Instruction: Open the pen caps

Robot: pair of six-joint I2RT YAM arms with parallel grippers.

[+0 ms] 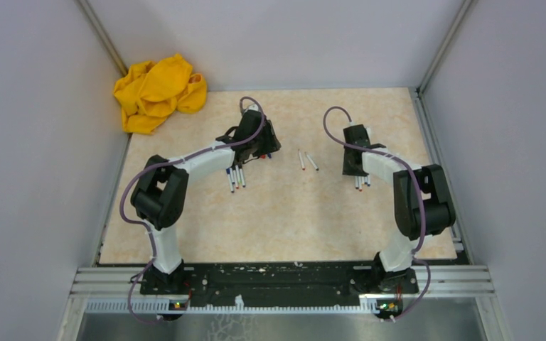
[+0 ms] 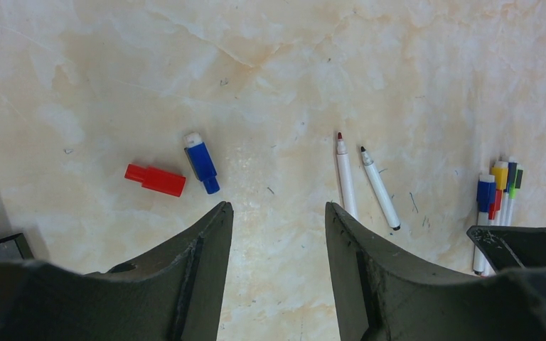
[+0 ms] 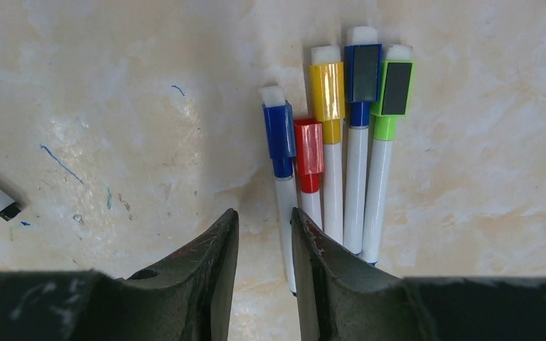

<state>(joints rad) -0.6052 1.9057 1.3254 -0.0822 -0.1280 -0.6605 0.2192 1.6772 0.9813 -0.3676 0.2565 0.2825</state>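
In the left wrist view a loose red cap (image 2: 155, 180) and a loose blue cap (image 2: 202, 163) lie on the table ahead of my open, empty left gripper (image 2: 277, 206). Two uncapped pens (image 2: 345, 174) lie side by side to its right. In the right wrist view several capped pens lie in a row: blue cap (image 3: 279, 135), red cap (image 3: 308, 153), yellow cap (image 3: 327, 92), a second blue cap (image 3: 363, 74), green cap (image 3: 396, 89). My right gripper (image 3: 264, 211) hovers low over their barrels, narrowly open with the leftmost one between the fingers.
A crumpled yellow cloth (image 1: 158, 92) lies at the back left corner. Another bunch of pens (image 1: 236, 177) lies beside my left arm. The two uncapped pens (image 1: 306, 160) sit between the grippers. Grey walls enclose the table on three sides.
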